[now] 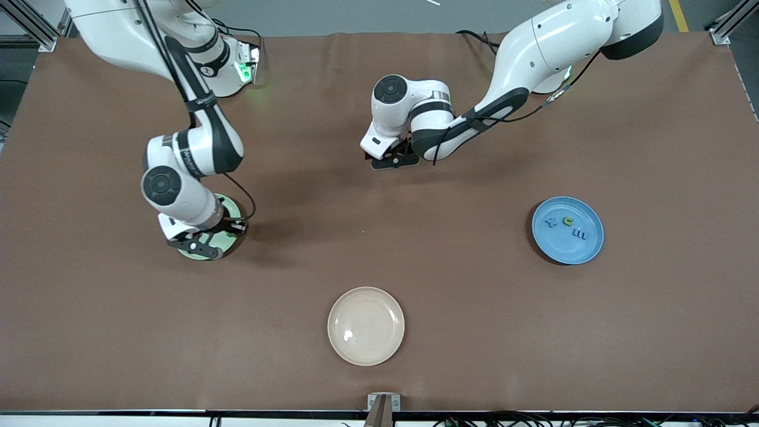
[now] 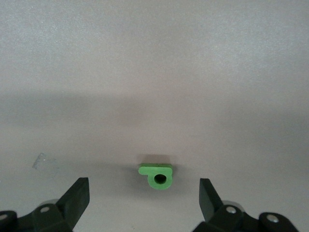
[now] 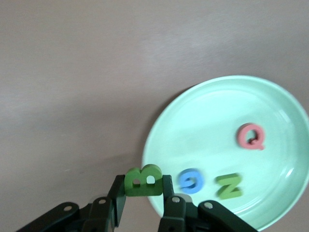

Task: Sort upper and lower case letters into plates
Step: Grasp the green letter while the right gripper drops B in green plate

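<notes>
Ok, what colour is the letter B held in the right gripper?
Dark green. The B shows best in the right wrist view, clamped in the right gripper.

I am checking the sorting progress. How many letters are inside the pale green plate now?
3 lie in the pale green plate: a red Q, a blue G and a green N. The right gripper holds a green B at the rim, not yet in. Its fingers may hide more.

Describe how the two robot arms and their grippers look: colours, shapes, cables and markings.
Both arms are glossy white, with rounded segments, black joint bands and round dark caps on the wrist joints. A thin black cable runs along each arm, held by straps. The right arm's link carries small lettering, too small to read. The left gripper and the right gripper are black, each with two flat fingers and silver screws at the finger bases.
</notes>
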Robot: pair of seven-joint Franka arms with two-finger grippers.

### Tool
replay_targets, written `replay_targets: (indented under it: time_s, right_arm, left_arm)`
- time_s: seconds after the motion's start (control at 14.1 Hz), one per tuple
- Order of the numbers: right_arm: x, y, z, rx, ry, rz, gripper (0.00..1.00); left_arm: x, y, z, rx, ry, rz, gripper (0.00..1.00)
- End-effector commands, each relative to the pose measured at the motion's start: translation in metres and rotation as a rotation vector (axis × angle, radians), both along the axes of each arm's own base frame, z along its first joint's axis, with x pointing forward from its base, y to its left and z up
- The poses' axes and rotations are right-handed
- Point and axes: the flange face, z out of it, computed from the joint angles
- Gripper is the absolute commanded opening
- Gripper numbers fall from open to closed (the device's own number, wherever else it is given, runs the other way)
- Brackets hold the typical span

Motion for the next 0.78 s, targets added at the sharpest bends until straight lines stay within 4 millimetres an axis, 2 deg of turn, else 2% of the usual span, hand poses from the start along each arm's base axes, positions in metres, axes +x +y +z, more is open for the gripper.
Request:
replay_targets:
  time_s: [0.0, 0.07, 0.21, 0.28, 0.5, 0.71]
  right_arm:
    - [-0.006, -0.046, 0.0, 0.007, 0.004, 0.054, 0.0]
    - [-0.006, -0.064, -0.003, 0.011, 0.009, 0.068, 0.0]
    - [-0.009, -0.077, -0.012, 0.015, 0.008, 0.076, 0.0]
    - [-0.01, -0.077, -0.017, 0.015, 0.0, 0.077, 0.0]
    - [-0.011, -0.075, -0.037, 0.021, 0.011, 0.07, 0.01]
    - [-0.011, -0.07, -0.046, 0.036, 0.005, 0.058, 0.04]
  left_arm:
    - [0.003, -0.003, -0.003, -0.02, 0.003, 0.022, 1.0]
    - [0.0, -0.004, -0.01, -0.009, -0.001, 0.027, 0.99]
    - [-0.007, -0.006, -0.024, 0.008, -0.013, 0.032, 0.97]
    - [-0.009, -0.006, -0.03, 0.013, -0.021, 0.025, 0.92]
    - [-0.009, -0.006, -0.031, 0.014, -0.021, 0.024, 0.9]
    - [-0.009, -0.005, -0.031, 0.015, -0.021, 0.028, 0.85]
